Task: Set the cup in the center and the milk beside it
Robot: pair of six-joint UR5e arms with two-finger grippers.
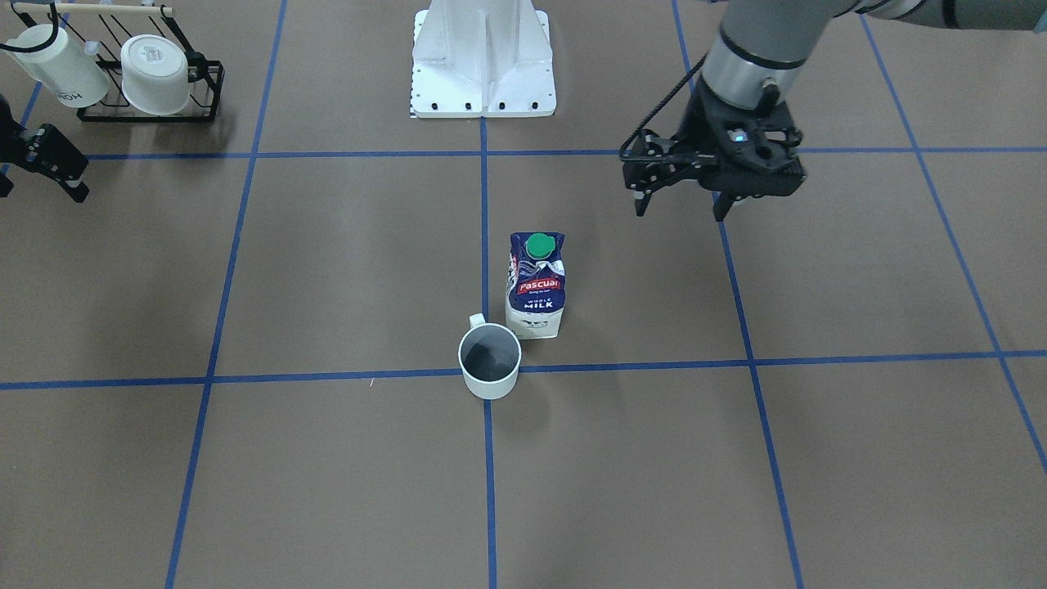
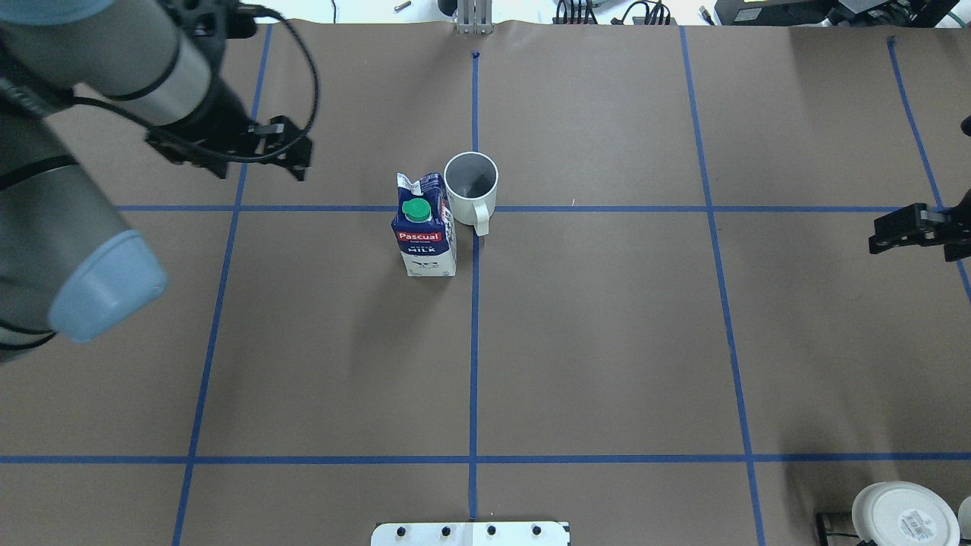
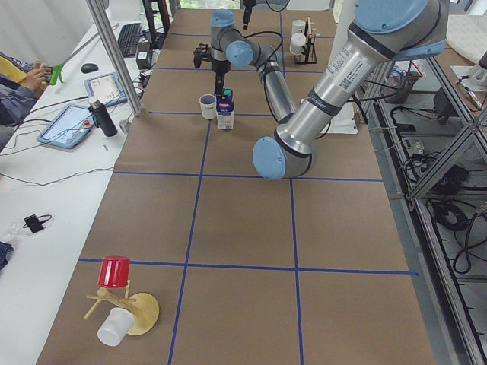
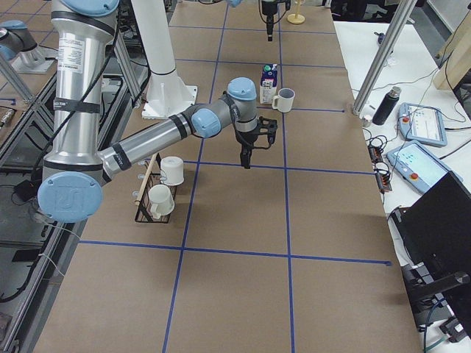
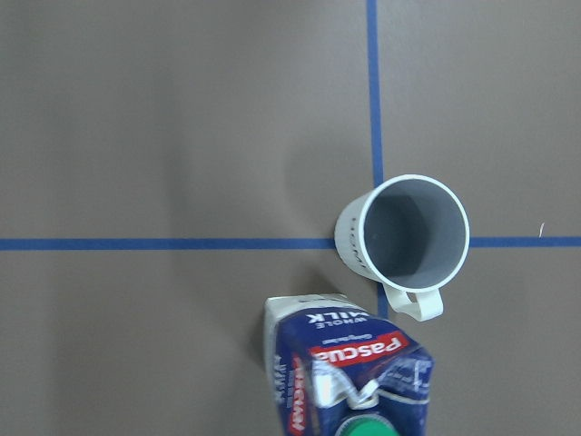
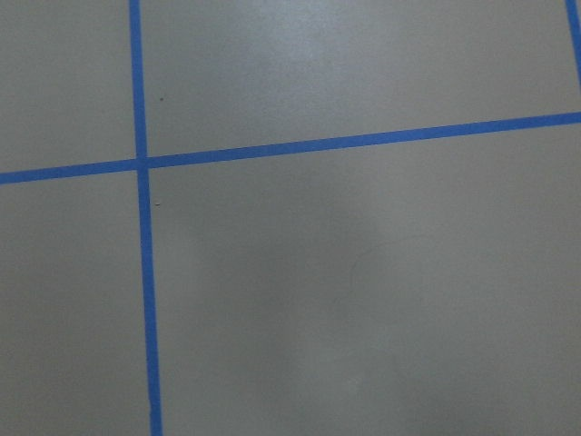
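Left arm, grey tube with pale-blue joint caps: extended forward, wrist bent down. Its black two-finger left gripper point(image 1: 680, 211): fingers spread, empty. Right arm: outstretched. Its black two-finger right gripper point(image 2: 912, 244): fingers apart, empty.

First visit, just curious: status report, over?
Left gripper open, empty. Right gripper open, empty. Cup on centre cross, milk upright beside it. Mug rack far aside.

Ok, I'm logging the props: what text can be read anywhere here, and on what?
"Pascual": white on red, on the carton.
"WHOLE MILK": white letters lower on the carton.
Fine print between those two: too small to read.
Black lettering on one racked mug: too blurred to read.
Label on the other mug, on its base: too small to read.
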